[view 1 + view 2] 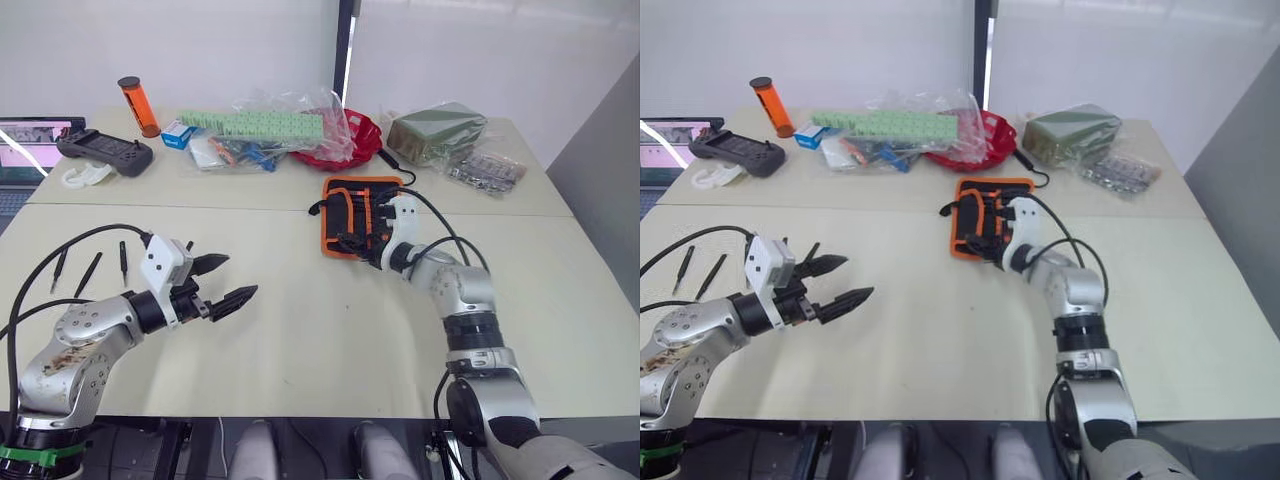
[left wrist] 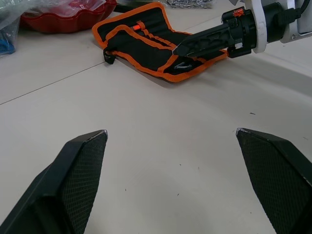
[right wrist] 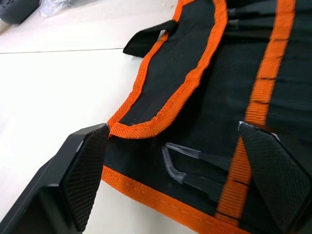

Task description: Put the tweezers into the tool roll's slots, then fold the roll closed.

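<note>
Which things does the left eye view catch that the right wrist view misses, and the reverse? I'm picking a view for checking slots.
Left eye view: four loose tweezers on the table near the open left gripper, plus far-edge clutter. Right wrist view: one pair of tweezers tucked under an orange band. Both: the tool roll, lying open, with the open right gripper over it.

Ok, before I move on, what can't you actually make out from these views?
- How many slots are filled: in the head views the right gripper covers much of the tool roll.
- The roll's far end: cut off by the right wrist view's edge.
- Loose tweezers by the left gripper: too small to check tips.
</note>
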`<action>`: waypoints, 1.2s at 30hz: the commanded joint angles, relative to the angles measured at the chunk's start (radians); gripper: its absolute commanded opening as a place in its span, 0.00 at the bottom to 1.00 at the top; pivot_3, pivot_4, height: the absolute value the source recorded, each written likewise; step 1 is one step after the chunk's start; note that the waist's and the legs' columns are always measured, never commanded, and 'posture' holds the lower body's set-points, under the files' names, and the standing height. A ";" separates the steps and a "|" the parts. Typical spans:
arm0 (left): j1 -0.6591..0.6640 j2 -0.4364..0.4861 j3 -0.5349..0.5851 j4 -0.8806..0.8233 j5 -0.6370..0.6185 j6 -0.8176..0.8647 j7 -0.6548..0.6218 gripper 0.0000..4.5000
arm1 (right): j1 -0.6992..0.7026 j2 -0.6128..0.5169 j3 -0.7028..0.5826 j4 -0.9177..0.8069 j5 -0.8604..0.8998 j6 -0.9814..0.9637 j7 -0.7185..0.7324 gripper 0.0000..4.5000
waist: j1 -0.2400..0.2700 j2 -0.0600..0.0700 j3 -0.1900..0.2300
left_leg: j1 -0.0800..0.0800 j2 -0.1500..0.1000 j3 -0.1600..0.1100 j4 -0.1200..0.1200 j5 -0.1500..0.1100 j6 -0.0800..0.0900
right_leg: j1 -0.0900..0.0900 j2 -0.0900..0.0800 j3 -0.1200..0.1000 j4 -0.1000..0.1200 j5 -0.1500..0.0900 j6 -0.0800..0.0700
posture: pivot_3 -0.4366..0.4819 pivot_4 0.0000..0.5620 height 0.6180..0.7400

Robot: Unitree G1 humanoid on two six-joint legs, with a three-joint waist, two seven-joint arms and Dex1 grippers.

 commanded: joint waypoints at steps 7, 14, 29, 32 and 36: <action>-0.015 0.006 0.036 0.019 0.004 -0.001 0.009 1.00 | -0.121 0.075 -0.024 0.171 -0.010 -0.118 -0.035 0.87 | -0.003 0.000 0.000 | 0.000 0.000 0.000 0.000 0.000 0.000 | 0.000 0.000 0.000 0.000 0.000 0.000 | 0.48 0.27 0.97; 0.000 0.006 0.055 0.013 -0.004 0.024 0.023 1.00 | -0.153 0.078 -0.048 0.254 -0.008 -0.165 -0.042 0.34 | -0.003 0.000 0.000 | -0.001 0.000 0.000 0.000 0.000 0.000 | 0.000 0.000 -0.001 0.000 0.000 0.000 | 0.48 0.27 0.97; 0.046 -0.022 0.087 0.054 -0.002 0.015 0.032 1.00 | -0.185 0.051 0.343 0.254 -0.241 -0.324 0.343 0.01 | -0.031 0.001 0.000 | -0.001 0.000 -0.001 -0.003 0.000 0.000 | -0.003 0.000 0.000 0.000 0.000 0.000 | 0.48 0.27 0.97; 0.049 -0.025 0.078 0.061 0.010 0.005 0.027 1.00 | -0.202 0.020 0.405 0.223 -0.274 -0.337 0.441 0.01 | -0.028 0.001 0.000 | -0.004 0.000 0.000 -0.003 0.000 0.000 | -0.005 0.000 -0.001 0.000 0.000 0.000 | 0.48 0.27 0.97; 0.051 -0.030 0.078 0.066 0.013 -0.001 0.026 1.00 | -0.169 -0.017 0.464 0.110 -0.282 -0.282 0.544 0.01 | -0.026 0.001 0.000 | -0.004 0.000 0.000 -0.003 0.000 0.000 | -0.006 0.000 -0.001 0.000 0.000 0.000 | 0.48 0.27 0.97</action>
